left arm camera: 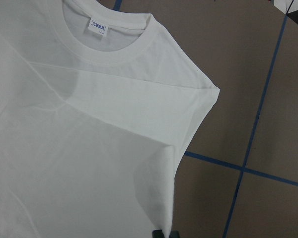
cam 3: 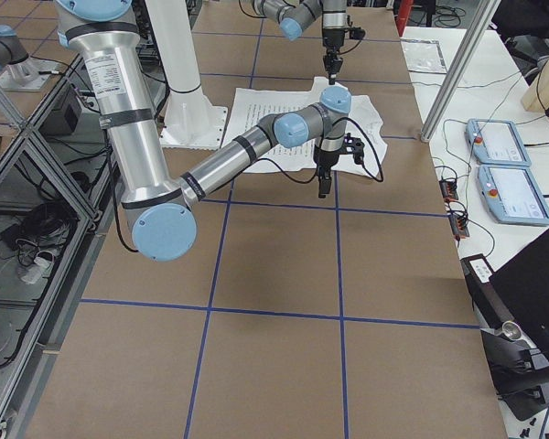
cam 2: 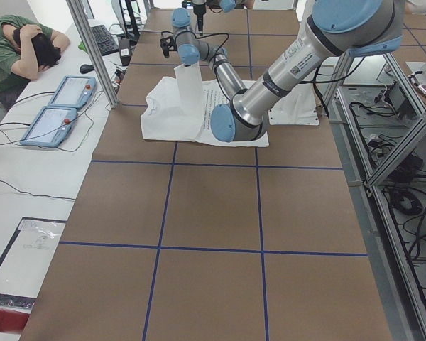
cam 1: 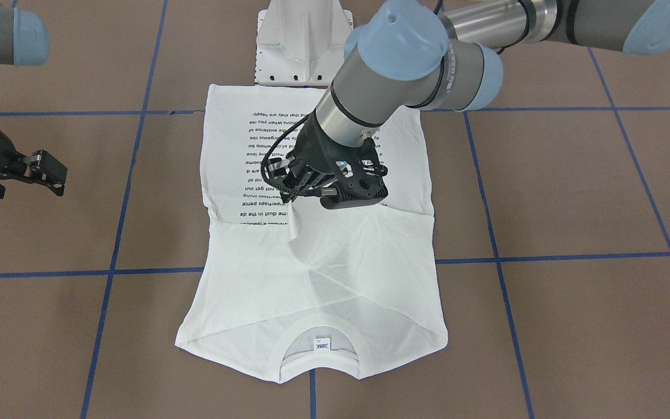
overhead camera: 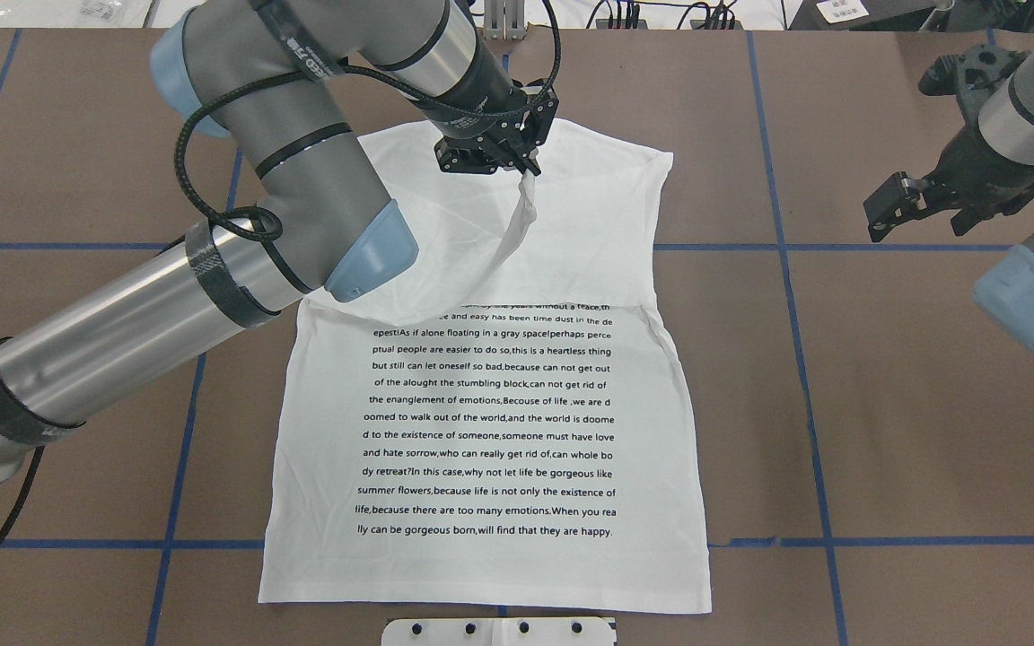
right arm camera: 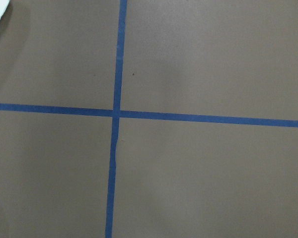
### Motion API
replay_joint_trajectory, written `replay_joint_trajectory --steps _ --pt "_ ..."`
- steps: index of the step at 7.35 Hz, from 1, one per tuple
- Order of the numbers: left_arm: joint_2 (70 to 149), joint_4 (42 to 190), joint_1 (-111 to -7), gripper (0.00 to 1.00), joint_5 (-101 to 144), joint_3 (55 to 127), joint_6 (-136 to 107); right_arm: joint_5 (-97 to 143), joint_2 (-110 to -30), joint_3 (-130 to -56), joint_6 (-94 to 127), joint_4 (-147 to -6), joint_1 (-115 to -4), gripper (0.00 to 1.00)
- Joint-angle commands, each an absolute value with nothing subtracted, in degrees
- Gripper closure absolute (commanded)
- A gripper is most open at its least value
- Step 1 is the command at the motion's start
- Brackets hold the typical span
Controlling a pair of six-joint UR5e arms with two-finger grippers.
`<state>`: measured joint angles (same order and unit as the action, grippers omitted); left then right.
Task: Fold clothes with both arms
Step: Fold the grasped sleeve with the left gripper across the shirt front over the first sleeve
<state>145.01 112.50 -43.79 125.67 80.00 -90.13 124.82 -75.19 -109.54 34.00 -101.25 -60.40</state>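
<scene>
The white T-shirt (overhead camera: 490,431) lies flat on the brown table with its block of black text facing up. Its collar (cam 1: 319,326) and neck label (cam 1: 321,344) are at the far end from the robot. My left gripper (overhead camera: 524,166) hovers over the collar half, shut on a sleeve end (overhead camera: 512,224), which hangs from it as a raised strip. In the left wrist view the label (left arm camera: 98,26) and a folded shoulder (left arm camera: 188,99) show below. My right gripper (overhead camera: 921,213) stands open off the shirt's side, over bare table, with nothing in it.
The white pedestal base (cam 1: 303,43) stands at the shirt's hem end. Blue tape lines (right arm camera: 116,114) grid the table. Past the table's end, a person (cam 2: 21,50) sits at a side desk with two teach pendants (cam 2: 57,106).
</scene>
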Motion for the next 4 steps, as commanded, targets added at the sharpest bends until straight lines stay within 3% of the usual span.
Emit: replay_joint_trajectory --steps 1,4 --pt "145.02 116.81 -40.27 1.00 122.79 76.55 -89.91 124.80 -74.88 -109.25 34.01 -101.25 -60.38 0.00" --pt "144.93 116.81 -34.82 1.00 120.33 76.73 -90.00 124.80 -74.79 -108.55 34.01 -101.34 -60.38 0.00"
